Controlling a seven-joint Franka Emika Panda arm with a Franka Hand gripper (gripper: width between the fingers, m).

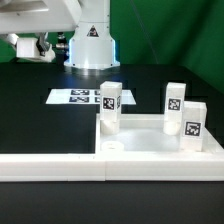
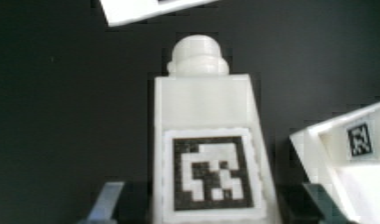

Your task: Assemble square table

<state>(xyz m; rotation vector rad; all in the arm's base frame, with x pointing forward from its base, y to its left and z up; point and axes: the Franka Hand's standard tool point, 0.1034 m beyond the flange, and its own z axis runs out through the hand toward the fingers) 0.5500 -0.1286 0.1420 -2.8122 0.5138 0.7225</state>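
The white square table top (image 1: 150, 138) lies at the front of the exterior view's right. Three short white tagged legs stand upright on it: one (image 1: 110, 105) at its left corner, one (image 1: 175, 102) at the back and one (image 1: 194, 126) on the right. My gripper (image 1: 28, 45) hangs high at the back left. In the wrist view my gripper (image 2: 219, 206) has a fourth tagged leg (image 2: 208, 130) between its fingers, peg end pointing away. It looks shut on the leg, which is held off the black table. A corner of the table top (image 2: 347, 150) shows beside the leg.
The marker board (image 1: 82, 97) lies flat behind the table top and also shows in the wrist view (image 2: 160, 8). A long white fence bar (image 1: 50, 165) runs along the front edge. The arm's base (image 1: 92, 45) stands at the back.
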